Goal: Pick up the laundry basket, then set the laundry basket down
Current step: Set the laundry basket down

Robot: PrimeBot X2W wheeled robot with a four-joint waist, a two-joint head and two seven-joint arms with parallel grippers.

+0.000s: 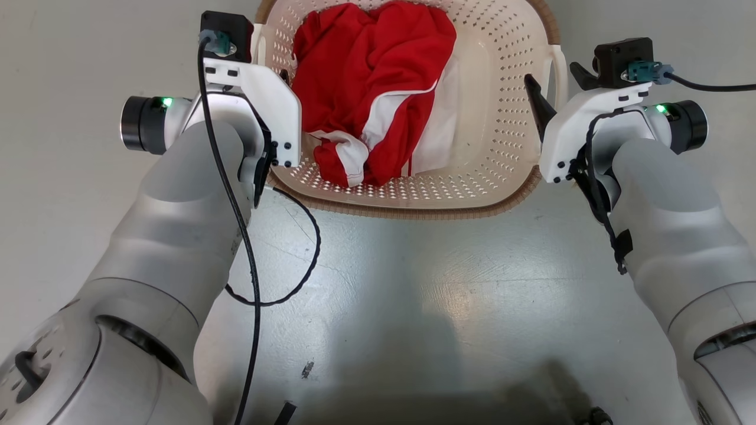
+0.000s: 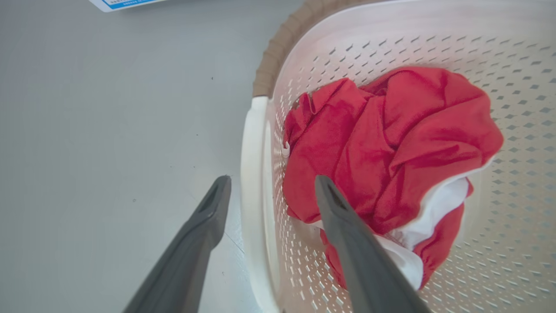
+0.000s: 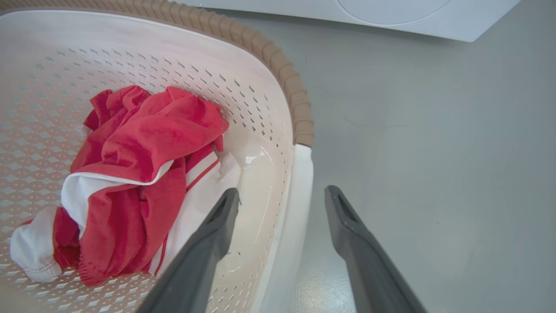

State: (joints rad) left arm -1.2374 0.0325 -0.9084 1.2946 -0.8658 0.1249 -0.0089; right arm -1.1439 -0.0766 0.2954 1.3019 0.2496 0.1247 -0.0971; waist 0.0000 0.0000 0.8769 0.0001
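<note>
The laundry basket, cream perforated plastic with a brown woven rim, lies straight ahead with a red and white garment crumpled inside. My left gripper is open and straddles the white left handle, one finger outside the basket and one inside over the garment. My right gripper is open too. In the right wrist view it straddles the white right handle, with one finger inside the basket wall. Neither pair of fingers presses on a handle.
Grey floor surrounds the basket. A white appliance panel stands beyond the basket's right side. A blue and white label is on a white surface past the left side. A black cable loops off my left forearm.
</note>
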